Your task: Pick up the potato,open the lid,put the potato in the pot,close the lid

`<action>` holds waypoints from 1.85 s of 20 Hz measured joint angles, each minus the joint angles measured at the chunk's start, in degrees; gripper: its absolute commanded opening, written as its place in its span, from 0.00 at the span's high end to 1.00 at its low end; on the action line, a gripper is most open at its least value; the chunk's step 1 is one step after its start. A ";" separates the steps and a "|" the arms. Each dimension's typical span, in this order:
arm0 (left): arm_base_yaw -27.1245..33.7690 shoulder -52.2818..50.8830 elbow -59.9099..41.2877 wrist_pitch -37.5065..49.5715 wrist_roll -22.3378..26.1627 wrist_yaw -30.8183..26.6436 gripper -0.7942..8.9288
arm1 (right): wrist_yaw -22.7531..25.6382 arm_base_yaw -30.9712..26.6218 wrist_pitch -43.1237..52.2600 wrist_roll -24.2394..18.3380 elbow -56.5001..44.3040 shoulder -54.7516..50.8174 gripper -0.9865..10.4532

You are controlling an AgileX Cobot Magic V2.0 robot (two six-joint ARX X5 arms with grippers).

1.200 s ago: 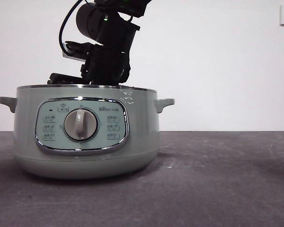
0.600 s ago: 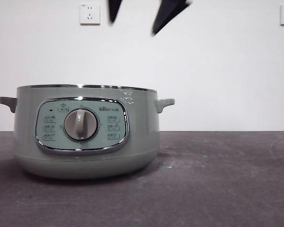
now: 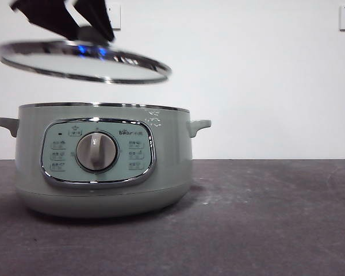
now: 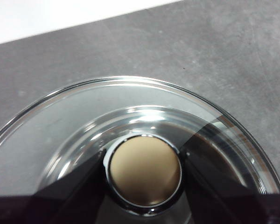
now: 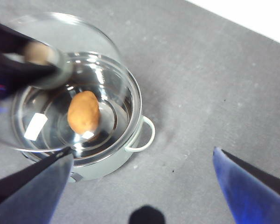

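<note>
Lid (image 3: 83, 62) now hangs tilted above the pot (image 3: 103, 161), where half a second ago the space over the rim was bare but for two dark tips; left claw (image 4: 143, 175) is clenched on its knob (image 4: 144, 176), not yet seated. Potato (image 5: 83, 112) lies on the pot's steel floor, seen through the glass from the right wrist; right claw (image 5: 140, 177) is released, empty, high over the grey surface (image 3: 264, 218). Judgement: only the closing remains, lowering the lid level onto the rim.

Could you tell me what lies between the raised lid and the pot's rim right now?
Nothing: the front view shows bare wall between the lid, held by the left gripper, and the pot.
</note>
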 measured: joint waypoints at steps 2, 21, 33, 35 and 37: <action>-0.61 2.80 0.00 2.19 -0.90 0.22 0.93 | 0.02 0.00 -0.20 0.00 0.00 -1.03 0.47; -1.81 8.70 0.63 -0.66 -3.37 0.35 0.93 | 1.33 0.00 -2.36 0.39 0.00 -1.60 0.47; -1.77 8.61 0.59 -1.95 -3.30 2.71 0.89 | 1.33 0.00 -2.64 0.68 0.00 -1.60 0.47; -1.77 8.61 0.59 -1.90 -3.28 2.71 0.64 | 1.33 0.00 -2.69 0.90 0.00 -1.60 0.47; -1.77 8.61 0.59 -1.84 -3.28 2.71 0.49 | 1.33 0.00 -2.69 1.07 0.00 -1.60 0.47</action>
